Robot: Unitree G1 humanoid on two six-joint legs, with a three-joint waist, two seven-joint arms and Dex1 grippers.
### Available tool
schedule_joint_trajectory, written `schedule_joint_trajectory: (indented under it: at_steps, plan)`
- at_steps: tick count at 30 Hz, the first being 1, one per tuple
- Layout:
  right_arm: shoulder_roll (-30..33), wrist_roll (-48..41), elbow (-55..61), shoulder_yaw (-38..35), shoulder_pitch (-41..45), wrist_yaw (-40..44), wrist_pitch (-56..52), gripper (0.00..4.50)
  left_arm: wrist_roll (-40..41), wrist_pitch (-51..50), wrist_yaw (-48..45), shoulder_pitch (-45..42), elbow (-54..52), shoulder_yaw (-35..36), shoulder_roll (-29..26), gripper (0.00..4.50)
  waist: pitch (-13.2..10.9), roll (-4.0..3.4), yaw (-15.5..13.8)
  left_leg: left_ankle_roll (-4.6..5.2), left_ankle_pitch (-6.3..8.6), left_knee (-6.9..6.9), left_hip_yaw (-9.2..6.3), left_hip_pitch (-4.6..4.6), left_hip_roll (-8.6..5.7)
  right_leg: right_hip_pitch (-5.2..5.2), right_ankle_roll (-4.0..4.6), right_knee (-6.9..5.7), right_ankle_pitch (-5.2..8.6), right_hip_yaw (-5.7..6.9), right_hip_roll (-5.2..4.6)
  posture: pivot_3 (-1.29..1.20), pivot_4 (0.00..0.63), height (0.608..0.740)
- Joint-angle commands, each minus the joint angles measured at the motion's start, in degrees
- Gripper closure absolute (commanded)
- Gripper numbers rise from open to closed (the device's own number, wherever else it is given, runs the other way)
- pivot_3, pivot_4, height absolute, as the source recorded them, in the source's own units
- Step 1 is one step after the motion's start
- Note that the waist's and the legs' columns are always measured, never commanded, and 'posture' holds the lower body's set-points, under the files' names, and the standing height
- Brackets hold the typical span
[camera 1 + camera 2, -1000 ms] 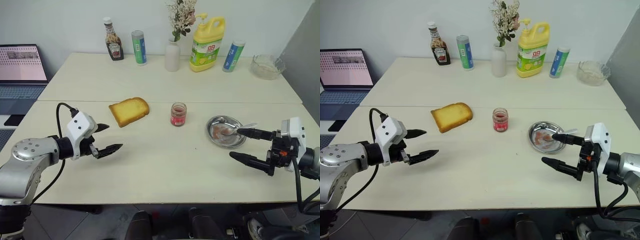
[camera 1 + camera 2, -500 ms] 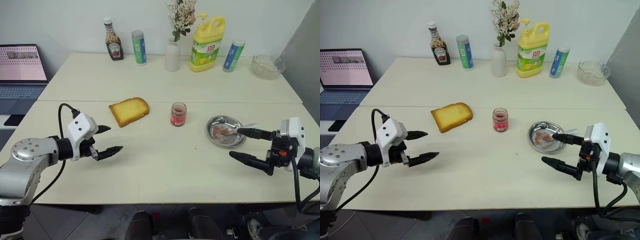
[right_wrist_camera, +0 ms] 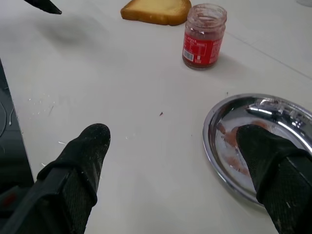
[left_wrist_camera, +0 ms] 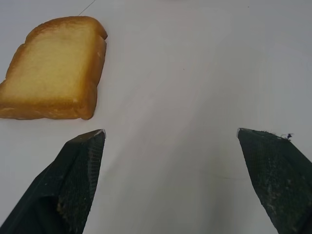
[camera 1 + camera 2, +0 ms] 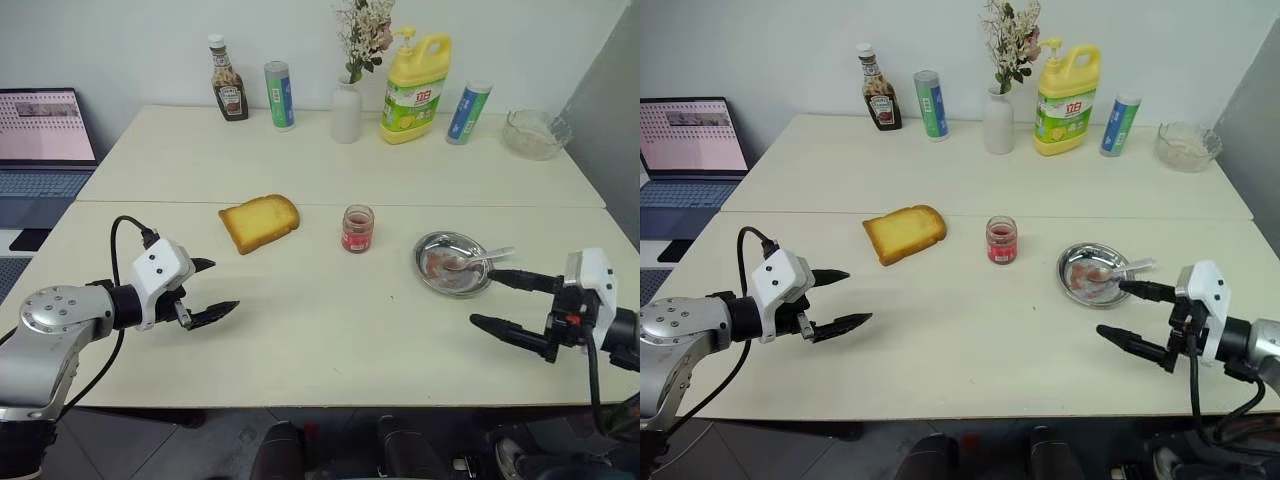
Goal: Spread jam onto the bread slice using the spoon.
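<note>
Small clear glass jam jar [image 5: 357, 229] mid-worktop; golden toast slice [image 5: 259, 222] left of it; whitish plastic spoon [image 5: 478, 260] in round steel dish [image 5: 453, 264] right of it.

A ketchup bottle [image 5: 228, 92], two cans [image 5: 278, 95], a flower vase [image 5: 345, 111], a yellow detergent jug [image 5: 412, 88] and a glass bowl [image 5: 536, 133] are standing along the counter's [image 5: 300, 160] far edge.

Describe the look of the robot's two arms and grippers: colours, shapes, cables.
Both arms end in a white boxy wrist housing carrying two tapering black fingers with a textured surface. The left gripper sits on a rounded silver-grey metal arm with a black cable looping over the housing. The right gripper has a small red marking on its dark wrist, and a black cable hanging below it.
</note>
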State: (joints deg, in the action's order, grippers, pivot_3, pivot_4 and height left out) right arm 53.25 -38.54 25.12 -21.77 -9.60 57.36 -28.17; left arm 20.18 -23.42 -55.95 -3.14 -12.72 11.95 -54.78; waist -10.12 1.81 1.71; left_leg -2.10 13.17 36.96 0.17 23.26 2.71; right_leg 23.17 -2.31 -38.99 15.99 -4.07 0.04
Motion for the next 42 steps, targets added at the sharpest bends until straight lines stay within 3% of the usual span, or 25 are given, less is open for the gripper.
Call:
schedule_joint_trajectory:
  at_steps: [1, 12, 18, 20, 24, 31, 42]
  plan:
    - [0.45, 0.48, 1.08, -2.97, -0.93, 0.02, -0.11, 0.03, 0.28, -0.07, -0.36, -1.90, 0.31, 0.85, -0.64, 0.00, 0.00, 0.00, 0.00, 0.00, 0.00, 0.00, -0.01, 0.00, 0.00, 0.00, 0.00, 0.00, 0.00, 0.01, 0.00, 0.00, 0.150, 0.740]
    - [-0.20, 2.60, 1.57, -3.17, -2.04, 0.27, 1.47, 0.03, -0.81, 0.45, 1.10, -2.53, 2.91, 1.81, 0.32, 0.00, 0.00, 0.00, 0.01, 0.00, 0.00, 0.00, 0.00, -0.01, 0.00, 0.00, 0.00, 0.00, 0.00, 0.00, 0.01, 0.00, 0.150, 0.740]
    - [-1.62, 2.06, 3.88, -1.94, 0.67, -2.63, 0.52, 0.03, -4.05, -1.77, 14.98, -7.14, 9.45, 4.13, 6.63, 0.00, 0.00, 0.01, -0.01, 0.00, 0.00, 0.03, -0.03, -0.02, 0.01, -0.02, -0.01, -0.04, 0.00, 0.01, 0.03, 0.00, 0.150, 0.740]
    - [-2.27, -0.20, 5.77, -1.20, 3.86, -4.68, -1.49, 0.03, -4.19, -5.66, 23.15, -10.70, 12.79, 5.99, 11.08, 0.00, 0.00, 0.00, -0.03, 0.00, 0.00, 0.06, -0.04, -0.03, 0.00, -0.04, -0.03, -0.05, -0.02, 0.01, 0.02, 0.00, 0.150, 0.740]
    - [-2.79, -5.25, 8.76, 1.00, 11.21, -8.68, -6.42, 0.03, -3.08, -12.33, 31.02, -16.87, 17.08, 7.05, 17.07, 0.00, 0.01, 0.07, -0.03, 0.00, 0.00, 0.10, -0.08, -0.02, -0.02, -0.07, -0.03, -0.09, -0.09, 0.02, 0.03, 0.00, 0.150, 0.740]
    - [-2.38, -10.82, 11.65, 8.71, 21.82, -10.33, -13.63, 0.03, -2.07, -16.49, 36.02, -26.40, 24.54, 5.01, 25.62, 0.00, 0.11, 0.27, -0.24, 0.00, 0.00, 0.09, -0.16, 0.09, -0.07, -0.03, 0.16, -0.05, -0.21, 0.11, 0.00, 0.00, 0.150, 0.740]
    - [-0.54, -9.82, 12.66, 11.82, 22.46, -7.88, -13.78, 0.03, -4.73, -14.78, 34.70, -34.86, 36.88, -0.72, 30.33, 0.00, 0.12, 0.31, -0.16, -0.01, 0.00, 0.09, -0.25, 0.17, -0.08, 0.01, 0.17, -0.04, -0.22, 0.19, 0.00, 0.00, 0.150, 0.740]
